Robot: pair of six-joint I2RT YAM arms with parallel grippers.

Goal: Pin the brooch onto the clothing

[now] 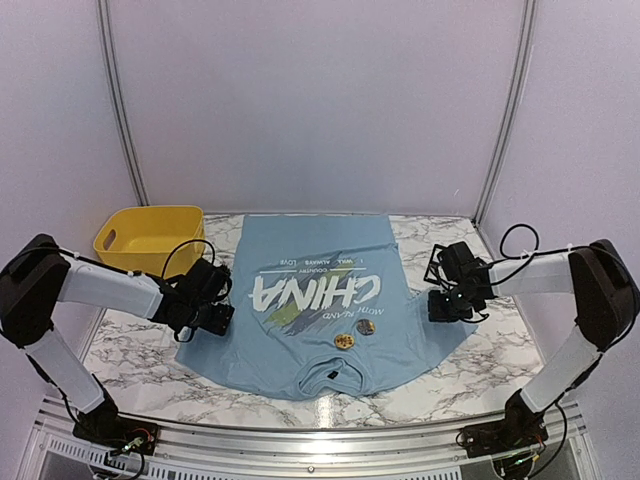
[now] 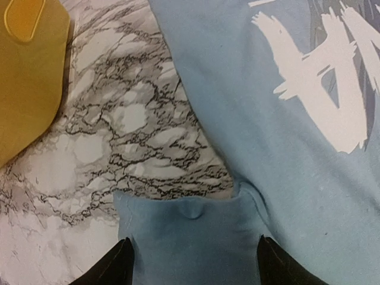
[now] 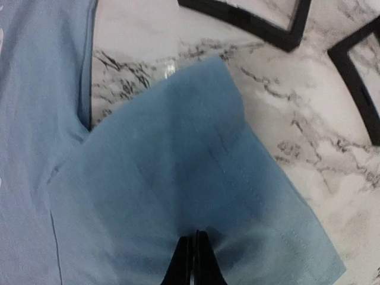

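The clothing point(image 1: 310, 300), a light blue T-shirt with white "CHINA" lettering, lies flat on the marble table with its collar toward me. Two small round brooches rest on it below the lettering, a gold one point(image 1: 345, 341) and a darker one point(image 1: 366, 327); I cannot tell whether they are pinned. My left gripper point(image 2: 195, 255) hangs open over the left sleeve point(image 2: 190, 237), one finger on each side of it. My right gripper point(image 3: 195, 237) is shut, its tips pinching the fabric of the right sleeve point(image 3: 178, 154), which puckers toward them.
A yellow basket point(image 1: 150, 235) stands at the back left, close to the left arm, and its corner point(image 2: 29, 71) shows in the left wrist view. Black frame-like pieces point(image 3: 249, 21) lie on the marble table point(image 3: 332, 148) just beyond the right sleeve.
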